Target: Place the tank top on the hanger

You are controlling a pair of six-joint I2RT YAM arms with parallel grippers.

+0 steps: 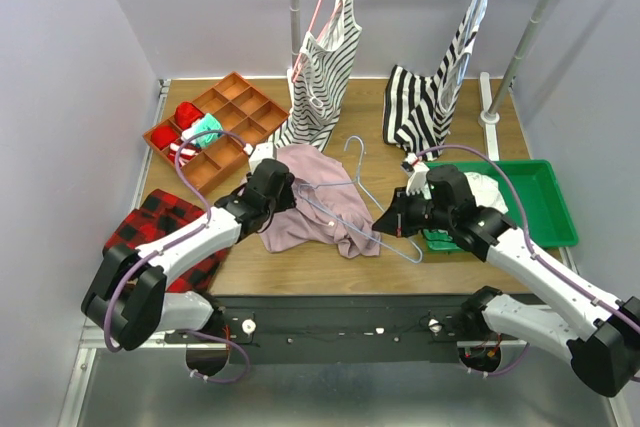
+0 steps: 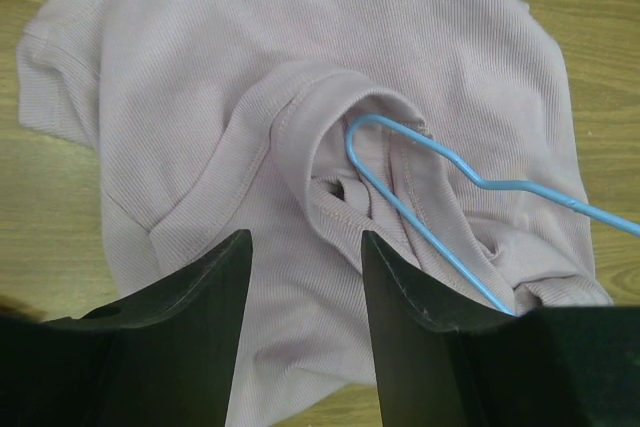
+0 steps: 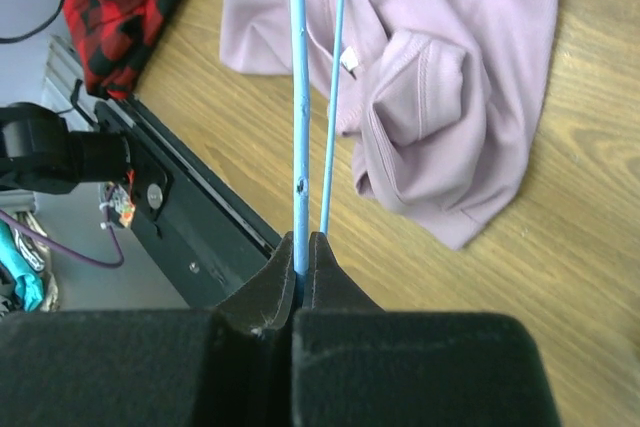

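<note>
The mauve-pink tank top (image 1: 318,202) lies crumpled on the wooden table; it also shows in the left wrist view (image 2: 200,67) and the right wrist view (image 3: 470,57). The pale blue wire hanger (image 1: 365,187) lies over it, one end pushed into a fabric opening (image 2: 400,162). My right gripper (image 1: 392,219) is shut on the hanger's wire (image 3: 299,127) at its right end. My left gripper (image 1: 283,187) is open, its jaws just above the tank top's left part, holding nothing; in its wrist view (image 2: 305,257) fabric fills the gap between the jaws.
An orange compartment tray (image 1: 215,127) with red and teal items sits back left. Two black-and-white striped tops (image 1: 325,72) (image 1: 435,97) hang from a rail behind. A green tray (image 1: 545,197) holding a white garment is at right. A red-black plaid cloth (image 1: 165,227) lies front left.
</note>
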